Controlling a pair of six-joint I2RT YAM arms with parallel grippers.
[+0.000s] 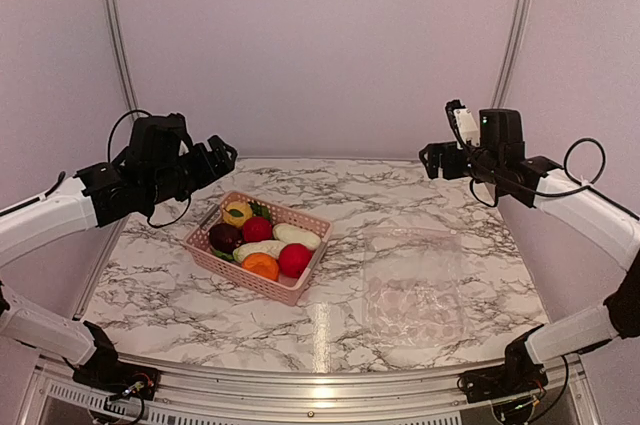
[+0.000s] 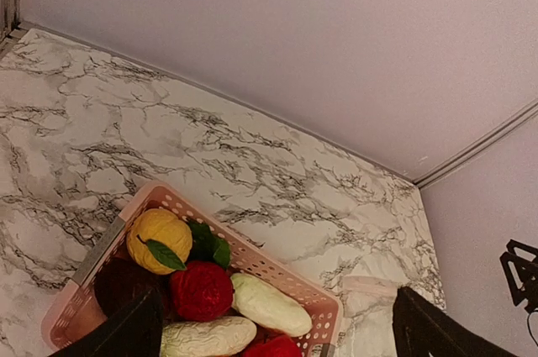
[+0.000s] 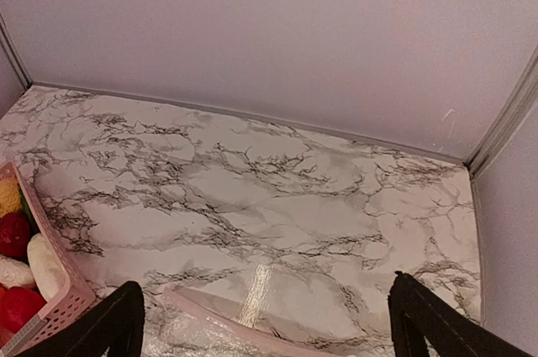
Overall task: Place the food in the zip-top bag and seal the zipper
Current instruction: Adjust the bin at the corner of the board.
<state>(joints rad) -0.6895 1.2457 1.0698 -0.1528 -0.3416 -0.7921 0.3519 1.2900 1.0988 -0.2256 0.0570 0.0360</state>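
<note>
The food (image 1: 258,243) lies in a pink lattice basket (image 1: 300,288) left of centre: a yellow piece (image 2: 158,239), a red one (image 2: 202,290), white oblong ones (image 2: 269,305), plus dark purple and orange pieces. The clear zip-top bag (image 1: 415,285) lies flat and empty on the marble to the basket's right. Its zipper (image 3: 227,323) runs along the far edge. My left gripper (image 1: 222,155) hangs open above the basket's far left side. High over the bag's far end, my right gripper (image 1: 432,160) is open too. Neither touches anything.
The marble table (image 1: 150,285) is walled at the back and on both sides. The basket's rim (image 2: 252,260) stands above the tabletop. The bag's corner (image 2: 370,286) lies close to the basket's right end.
</note>
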